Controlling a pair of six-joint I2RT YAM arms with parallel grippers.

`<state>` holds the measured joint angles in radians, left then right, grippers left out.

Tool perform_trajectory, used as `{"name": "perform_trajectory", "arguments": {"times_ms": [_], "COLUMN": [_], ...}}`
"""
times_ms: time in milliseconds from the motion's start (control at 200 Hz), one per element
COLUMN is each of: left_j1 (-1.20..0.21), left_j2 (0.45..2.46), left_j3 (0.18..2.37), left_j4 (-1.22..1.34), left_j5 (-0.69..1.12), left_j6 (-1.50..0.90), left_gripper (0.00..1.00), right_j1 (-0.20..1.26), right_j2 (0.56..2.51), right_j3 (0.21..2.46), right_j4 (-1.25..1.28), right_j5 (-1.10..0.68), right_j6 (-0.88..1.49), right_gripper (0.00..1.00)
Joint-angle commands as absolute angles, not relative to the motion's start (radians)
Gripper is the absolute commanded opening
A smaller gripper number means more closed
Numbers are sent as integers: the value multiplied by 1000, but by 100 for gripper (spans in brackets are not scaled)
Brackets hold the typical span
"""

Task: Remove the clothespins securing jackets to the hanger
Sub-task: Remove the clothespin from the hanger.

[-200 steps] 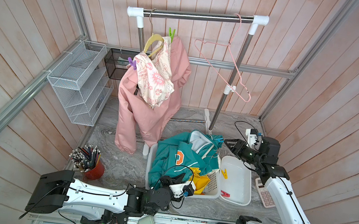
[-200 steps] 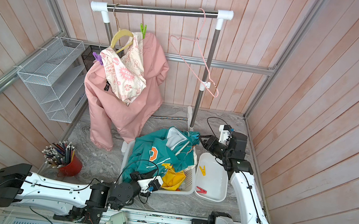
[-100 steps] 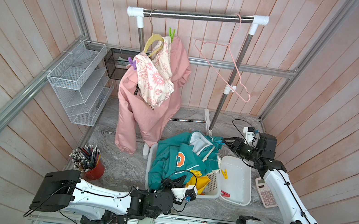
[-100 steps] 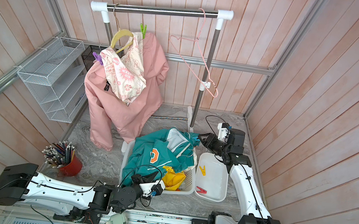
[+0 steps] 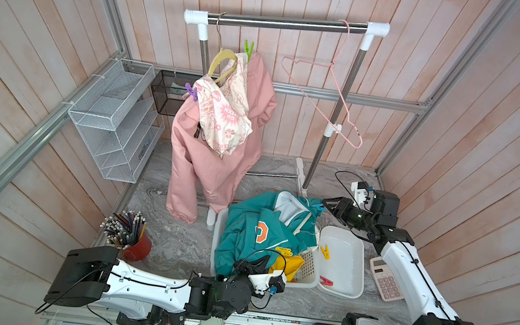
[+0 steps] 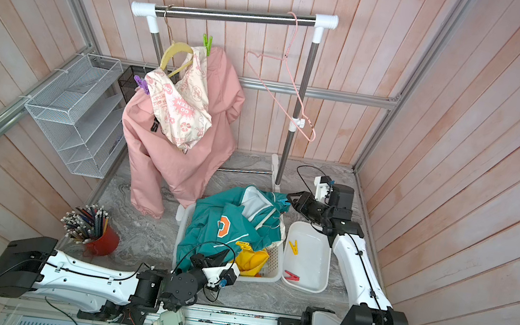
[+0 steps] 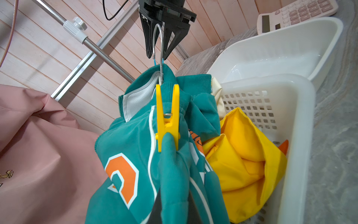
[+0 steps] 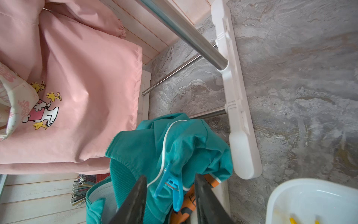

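The teal jacket (image 5: 242, 227) lies heaped over a white basket (image 5: 308, 273), still on its wire hanger (image 7: 158, 36). A yellow clothespin (image 7: 167, 118) pinches its shoulder and a blue clothespin (image 8: 171, 186) its collar. My right gripper (image 8: 170, 177) is open, one finger on each side of the blue clothespin without touching it. My left gripper (image 7: 174, 203) is shut on a fold of the teal jacket below the yellow clothespin. The pink jacket (image 5: 212, 166) hangs on the rail, with a green clothespin (image 5: 248, 48) and a purple clothespin (image 5: 191, 92) on it. The yellow jacket (image 5: 290, 265) lies in the basket.
A white tray (image 5: 361, 255) right of the basket holds a yellow clip (image 5: 325, 251) and a red clip (image 5: 325, 280). A calculator (image 5: 386, 280) lies beside it. An empty pink hanger (image 5: 342, 95) hangs on the rail (image 5: 286, 22). A pencil cup (image 5: 132, 238) and wire shelf (image 5: 112, 113) stand left.
My right gripper has moved in towards the teal jacket's collar and its fingers now straddle the blue clothespin, slightly closer together. The left gripper keeps its hold on the fabric.
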<state>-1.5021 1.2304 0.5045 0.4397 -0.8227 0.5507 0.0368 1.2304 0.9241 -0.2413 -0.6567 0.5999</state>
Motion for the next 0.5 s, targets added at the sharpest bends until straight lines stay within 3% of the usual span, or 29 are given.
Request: {"name": "perform_trajectory", "arguments": {"times_ms": [0,495], "left_j1": [-1515,-1521], "left_j2": [1263,1304], "left_j3": [490,494], "left_j4": [458,496], "left_j5": [-830,-869], "left_j6": [570,618], "left_gripper": [0,0], "right_j1": [56,74], "right_j2": [1249,1261], "right_j3": [961,956], "right_j4": [-268,-285], "right_j5": [-674,-661], "right_j6": [581,574], "right_gripper": [41,33]}}
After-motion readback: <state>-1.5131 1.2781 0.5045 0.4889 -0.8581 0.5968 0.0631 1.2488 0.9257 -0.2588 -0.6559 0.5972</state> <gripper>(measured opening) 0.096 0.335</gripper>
